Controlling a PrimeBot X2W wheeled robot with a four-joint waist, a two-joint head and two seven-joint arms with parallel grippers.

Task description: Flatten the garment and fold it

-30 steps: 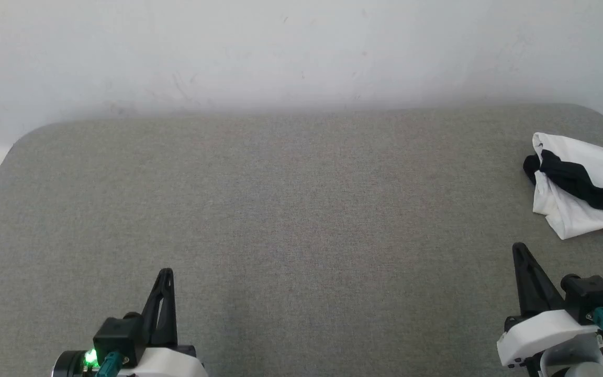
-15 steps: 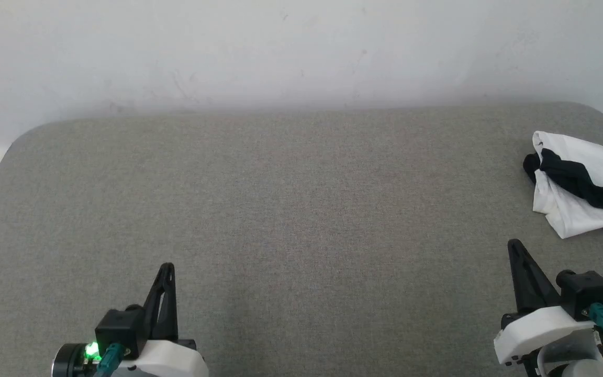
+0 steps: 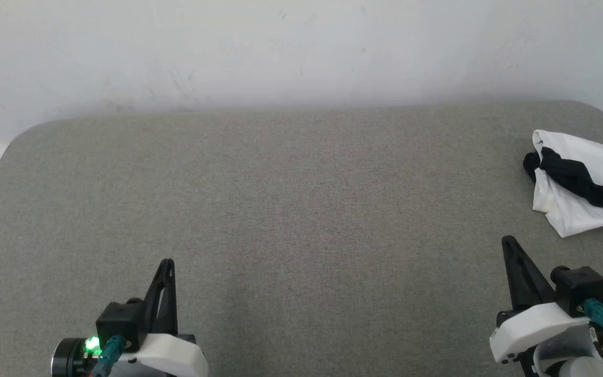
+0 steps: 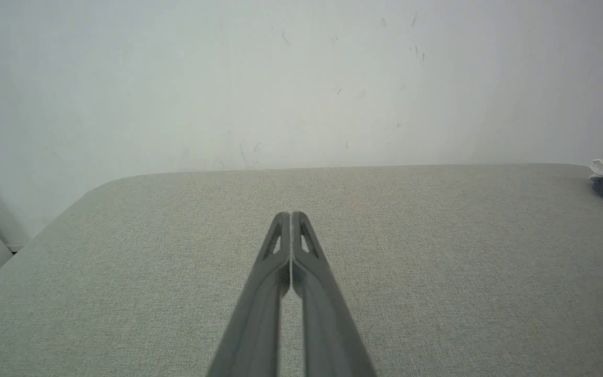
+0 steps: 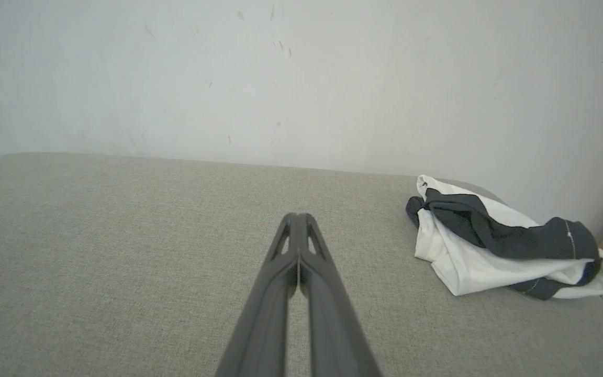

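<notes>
T-shirt (image 3: 573,217), white with black sleeves, lies in a crumpled heap at the far right edge of the big grey bench (image 3: 301,209). At the near side, the left fingers (image 3: 164,293) and right fingers (image 3: 522,272) point forward, pressed closed and holding nothing. The right fingers are nearer the T-shirt, not touching it.

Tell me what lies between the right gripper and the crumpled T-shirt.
Only bare grey fabric surface separates the right gripper and the T-shirt; the head and right wrist views both show it.
</notes>
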